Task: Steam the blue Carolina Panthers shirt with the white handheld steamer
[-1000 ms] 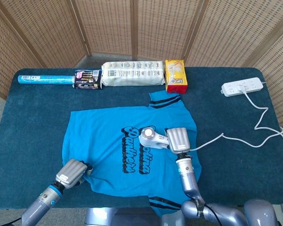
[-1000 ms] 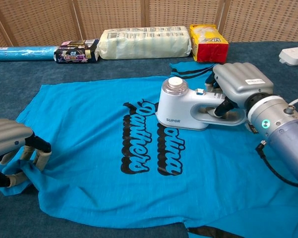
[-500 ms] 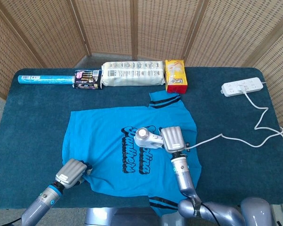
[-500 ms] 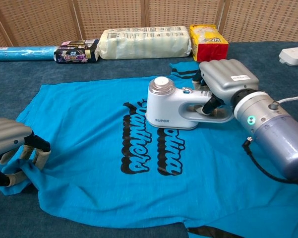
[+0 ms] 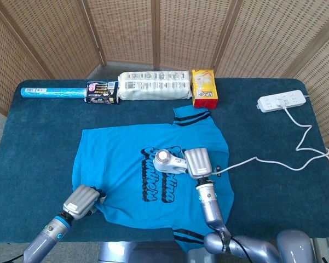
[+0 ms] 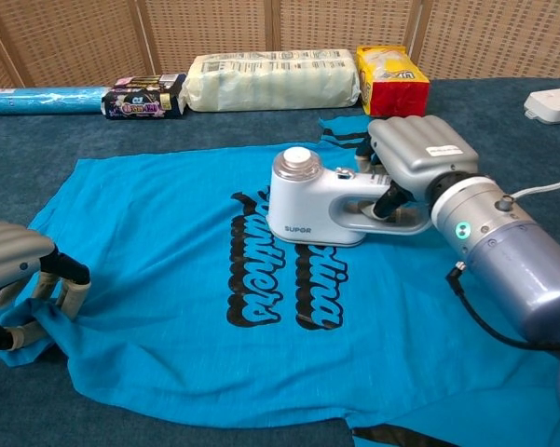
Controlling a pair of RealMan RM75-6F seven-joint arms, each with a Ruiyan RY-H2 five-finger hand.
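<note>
Since the earlier frames the white handheld steamer (image 6: 321, 203) has been slid leftward across the chest print by the right hand (image 6: 412, 158); the left hand (image 6: 23, 279) has not shifted. The blue Carolina Panthers shirt (image 5: 126, 164) is spread flat on the desk (image 5: 38, 137), print up, collar toward the right. The steamer sits on the shirt's middle, over the black lettering, its handle grasped by the right fingers (image 6: 389, 197). The shirt's near-left hem corner is clenched in the left fingers (image 6: 63, 284) and pinned down.

Step in hand is judged to be a steaming pass over the print. For it to be done well, the soleplate should be kept flat and in contact, moved slowly and evenly, and the hem kept taut by the left hand so no folds get pushed ahead. The cord (image 5: 273, 160) should be watched for drag.

The desk is covered in dark blue cloth. Along its far edge are laid a blue roll (image 5: 52, 93), a dark packet (image 5: 102, 92), a long white pack (image 5: 153, 86) and a yellow-red pack (image 5: 204, 86). A white power strip (image 5: 282, 101) is at far right. Wicker screens (image 5: 153, 33) stand behind.
</note>
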